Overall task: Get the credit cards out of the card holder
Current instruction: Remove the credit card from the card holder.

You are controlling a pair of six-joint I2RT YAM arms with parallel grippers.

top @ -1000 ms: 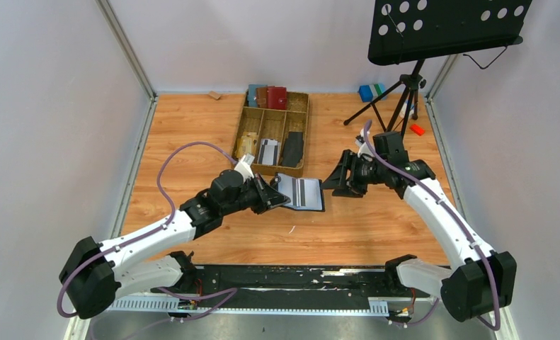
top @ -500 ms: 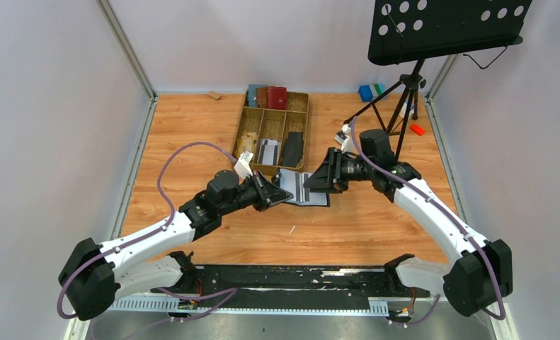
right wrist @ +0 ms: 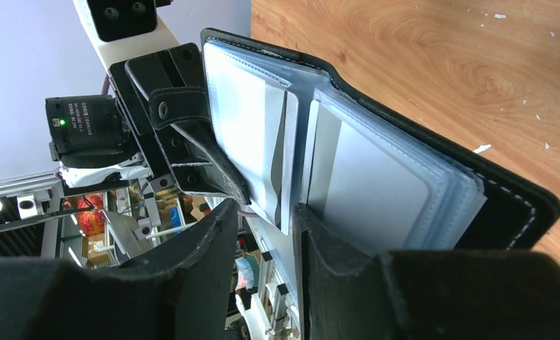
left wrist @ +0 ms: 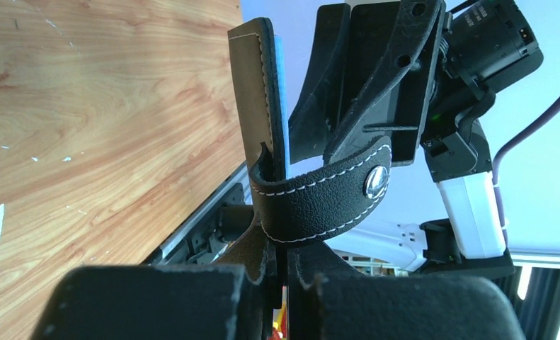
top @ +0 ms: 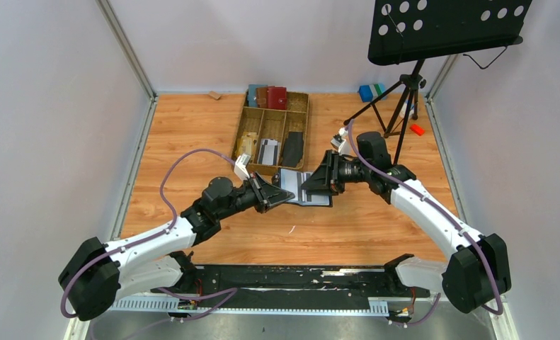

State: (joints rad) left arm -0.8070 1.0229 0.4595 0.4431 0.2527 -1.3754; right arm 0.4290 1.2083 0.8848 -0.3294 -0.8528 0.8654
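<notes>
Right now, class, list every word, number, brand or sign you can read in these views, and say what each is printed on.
No text can be read here.
Camera on the left wrist: a line of white print, too small to read.
Snap on the card holder: a raised emblem, too blurred to make out.
Cards: the faces that show look blank.
</notes>
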